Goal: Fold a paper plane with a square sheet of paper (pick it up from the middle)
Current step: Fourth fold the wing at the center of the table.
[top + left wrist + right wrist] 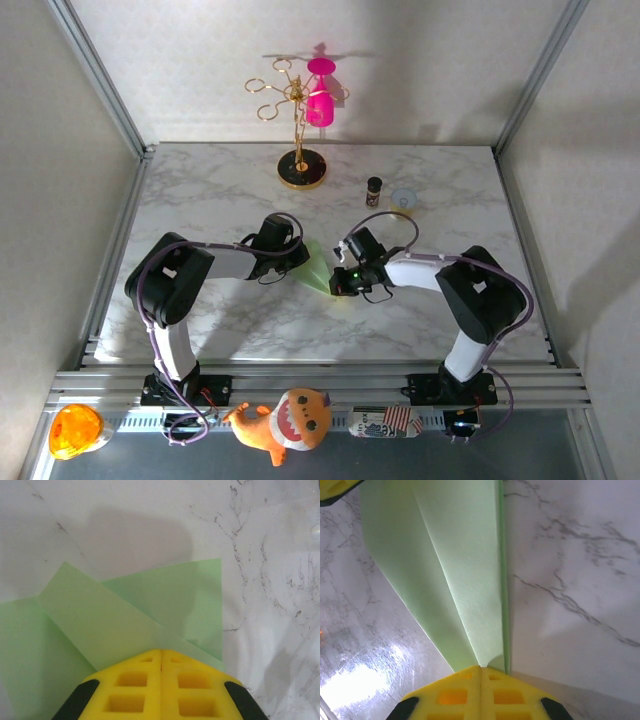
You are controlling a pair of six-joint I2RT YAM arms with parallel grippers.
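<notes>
Left jaws and right jaws each pinch the light, floppy paper [316, 266], probably safest held along its stiffer folded edges

The pale green folded paper sheet [465, 580] is thin, matt and faintly grainy, with sharp creases. Under it, the white desk [580, 555] has a grey-veined marble look, smooth and polished enough to throw back a bright glare. Each gripper, left [161, 652] and right [481, 669], is matt yellow moulded plastic with square recesses and black trim. The branching gold stand [297, 120] looks like shiny metal and carries a glossy pink plastic glass [320, 100]. The silver frame rails [320, 383] look like dull metal, and the orange shark toy [285, 425] is soft plush.
</notes>
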